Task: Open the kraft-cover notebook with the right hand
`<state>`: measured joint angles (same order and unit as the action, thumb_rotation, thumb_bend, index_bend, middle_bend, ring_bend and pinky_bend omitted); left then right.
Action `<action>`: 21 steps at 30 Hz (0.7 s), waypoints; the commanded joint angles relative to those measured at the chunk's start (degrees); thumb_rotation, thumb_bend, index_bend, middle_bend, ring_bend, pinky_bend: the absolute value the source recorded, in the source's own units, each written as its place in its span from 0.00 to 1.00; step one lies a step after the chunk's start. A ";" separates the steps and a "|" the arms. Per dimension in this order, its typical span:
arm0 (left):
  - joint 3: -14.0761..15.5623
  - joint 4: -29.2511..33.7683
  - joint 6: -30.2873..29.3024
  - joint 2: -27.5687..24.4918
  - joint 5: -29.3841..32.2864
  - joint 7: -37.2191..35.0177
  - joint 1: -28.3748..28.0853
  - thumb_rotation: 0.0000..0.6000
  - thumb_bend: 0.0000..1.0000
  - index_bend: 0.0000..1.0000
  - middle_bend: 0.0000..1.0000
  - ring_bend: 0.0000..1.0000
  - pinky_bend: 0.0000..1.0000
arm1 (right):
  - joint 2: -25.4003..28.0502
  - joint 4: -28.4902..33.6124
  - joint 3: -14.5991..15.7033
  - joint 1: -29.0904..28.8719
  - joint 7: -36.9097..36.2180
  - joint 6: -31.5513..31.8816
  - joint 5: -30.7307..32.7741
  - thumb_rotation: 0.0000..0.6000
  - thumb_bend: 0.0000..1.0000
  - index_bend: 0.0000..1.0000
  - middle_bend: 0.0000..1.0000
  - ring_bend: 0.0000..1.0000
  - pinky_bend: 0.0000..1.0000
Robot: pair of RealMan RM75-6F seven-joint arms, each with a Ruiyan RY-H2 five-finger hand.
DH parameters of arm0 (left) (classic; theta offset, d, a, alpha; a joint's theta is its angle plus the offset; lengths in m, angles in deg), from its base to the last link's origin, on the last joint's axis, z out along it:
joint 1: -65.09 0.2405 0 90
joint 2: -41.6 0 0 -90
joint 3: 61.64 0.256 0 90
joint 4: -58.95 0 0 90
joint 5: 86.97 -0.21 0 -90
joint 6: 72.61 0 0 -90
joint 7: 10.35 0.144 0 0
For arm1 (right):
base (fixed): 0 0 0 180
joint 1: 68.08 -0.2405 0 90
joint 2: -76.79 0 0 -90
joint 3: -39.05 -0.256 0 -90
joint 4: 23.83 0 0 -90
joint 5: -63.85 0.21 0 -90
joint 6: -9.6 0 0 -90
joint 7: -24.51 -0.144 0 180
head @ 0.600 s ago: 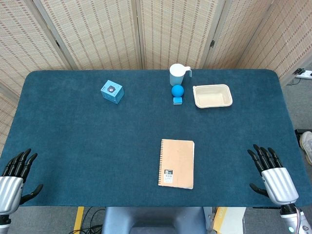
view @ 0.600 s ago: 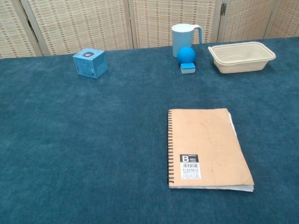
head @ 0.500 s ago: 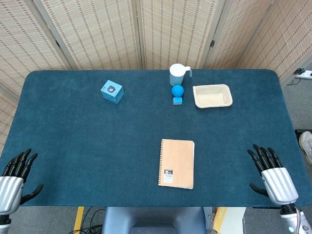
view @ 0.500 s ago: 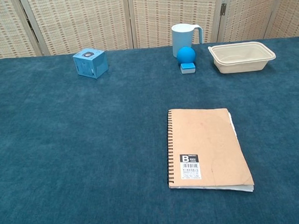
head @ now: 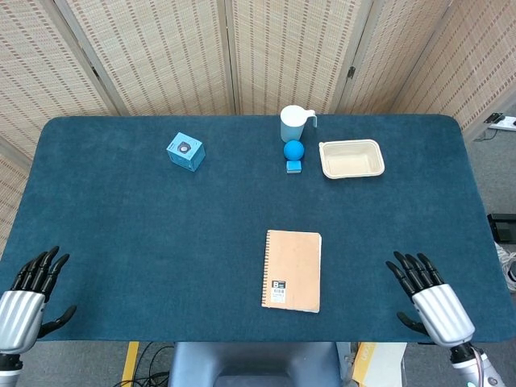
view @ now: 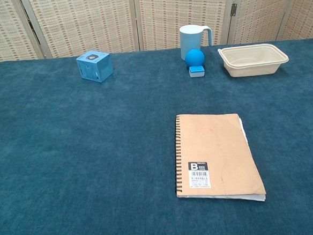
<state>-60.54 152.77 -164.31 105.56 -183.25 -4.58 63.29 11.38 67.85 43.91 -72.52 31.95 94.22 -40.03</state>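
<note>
The kraft-cover notebook (head: 292,270) lies closed and flat near the table's front edge, its spiral binding on the left and a black label low on the cover; the chest view shows the same notebook (view: 215,155). My right hand (head: 427,297) hovers at the front right corner, fingers spread and empty, well to the right of the notebook. At the front left corner my left hand (head: 31,292) is also open, holding nothing. Neither hand appears in the chest view.
At the back stand a white mug (head: 293,123), a blue ball behind a small blue block (head: 293,153), a beige tray (head: 351,159) and a light blue cube (head: 185,151). Dark blue cloth (head: 145,234) covers the table.
My right hand has shifted left, toward the notebook, by a small amount. The left hand has edged slightly right. The notebook has not moved.
</note>
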 commanded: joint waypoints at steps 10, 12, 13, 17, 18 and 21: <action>-0.70 0.49 0.02 -0.49 2.14 -0.85 0.34 1.00 0.24 0.07 0.00 0.05 0.14 | -11.27 -17.10 0.74 -6.67 -8.36 -5.29 -4.23 1.00 0.34 0.00 0.08 0.00 0.00; -0.84 0.50 0.08 -0.68 2.51 -1.34 0.33 1.00 0.24 0.08 0.00 0.05 0.14 | -13.51 -19.66 0.48 -7.47 -10.30 -4.98 -4.48 1.00 0.33 0.00 0.11 0.00 0.00; -0.97 0.49 0.02 -0.80 2.71 -1.55 0.35 1.00 0.24 0.08 0.00 0.05 0.14 | -15.07 -21.40 0.30 -7.92 -11.29 -4.44 -4.80 1.00 0.32 0.00 0.13 0.00 0.00; -1.20 0.49 -0.44 -1.15 2.92 -2.56 0.50 1.00 0.24 0.08 0.00 0.05 0.14 | -19.53 -26.43 -0.23 -9.02 -13.00 -2.16 -5.84 1.00 0.31 0.06 0.19 0.00 0.00; -1.18 0.50 -0.45 -1.28 2.94 -2.91 0.52 1.00 0.24 0.09 0.00 0.05 0.14 | -20.66 -27.62 -0.41 -9.23 -13.38 -1.80 -5.68 1.00 0.30 0.08 0.20 0.00 0.00; -1.23 0.50 -0.35 -1.57 3.20 -3.57 0.53 1.00 0.24 0.09 0.00 0.05 0.14 | -22.72 -29.58 -0.42 -9.91 -14.29 -1.79 -5.32 1.00 0.29 0.09 0.21 0.01 0.00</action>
<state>-61.75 153.27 -164.69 104.05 -180.12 -8.08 63.81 -10.32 39.22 43.67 -81.81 18.40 92.08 -45.41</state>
